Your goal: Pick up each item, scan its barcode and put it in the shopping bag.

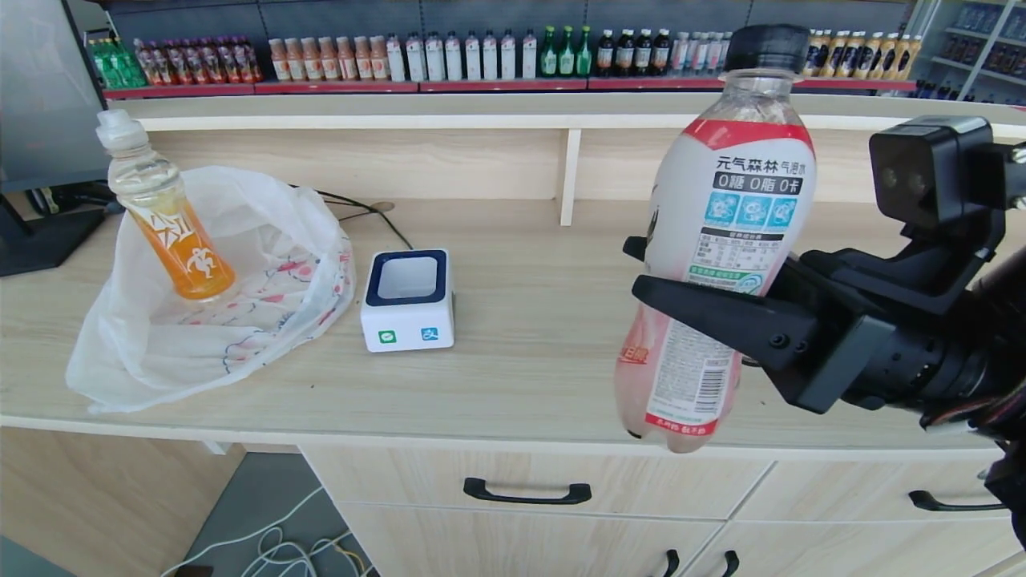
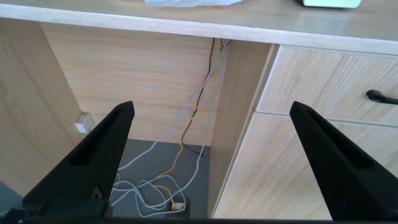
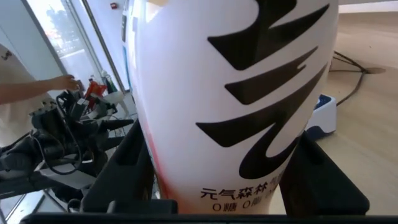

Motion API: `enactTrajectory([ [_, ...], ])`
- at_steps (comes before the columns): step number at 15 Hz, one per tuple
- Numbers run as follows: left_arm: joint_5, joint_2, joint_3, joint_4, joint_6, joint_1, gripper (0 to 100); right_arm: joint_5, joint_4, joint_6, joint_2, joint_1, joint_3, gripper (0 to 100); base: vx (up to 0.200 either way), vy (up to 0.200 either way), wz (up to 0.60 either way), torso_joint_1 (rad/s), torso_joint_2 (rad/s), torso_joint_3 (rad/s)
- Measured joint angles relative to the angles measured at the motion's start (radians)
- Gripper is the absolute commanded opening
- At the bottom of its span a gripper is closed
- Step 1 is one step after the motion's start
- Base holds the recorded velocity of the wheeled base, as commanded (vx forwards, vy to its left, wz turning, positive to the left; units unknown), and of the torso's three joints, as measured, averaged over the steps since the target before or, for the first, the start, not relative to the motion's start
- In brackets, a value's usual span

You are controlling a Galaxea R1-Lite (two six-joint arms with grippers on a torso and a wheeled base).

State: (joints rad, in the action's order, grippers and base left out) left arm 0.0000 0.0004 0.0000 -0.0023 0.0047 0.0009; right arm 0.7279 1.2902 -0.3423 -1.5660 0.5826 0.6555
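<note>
Got a pink bottle clamped mid-body in the right gripper, held up in the air by the right end of the counter, cap up and leaning a bit, barcode turned toward the head cam. Well apart from the scanner, which sits mid-counter with the window facing up. Just left of that, got the bag slumped open on the counter with an orange bottle standing tilted in it. Can see the left gripper spread wide and holding nothing, hanging low in front of the counter, pointed at the open gap with loose cables on the floor, right next to the drawers.
</note>
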Motion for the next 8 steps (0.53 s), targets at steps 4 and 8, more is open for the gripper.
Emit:
enactTrajectory([
  [4,0.000,0.000,0.000,0.000,0.000,0.000,100,0.006,-0.007,-0.045,-0.013,0.042,0.037,0,0.000,0.000,0.00,0.000,0.00,0.000],
  [8,0.000,0.000,0.000,0.000,0.000,0.001,100,0.005,-0.103,-0.063,-0.020,0.061,0.141,0,0.000,0.000,0.00,0.000,0.00,0.000],
])
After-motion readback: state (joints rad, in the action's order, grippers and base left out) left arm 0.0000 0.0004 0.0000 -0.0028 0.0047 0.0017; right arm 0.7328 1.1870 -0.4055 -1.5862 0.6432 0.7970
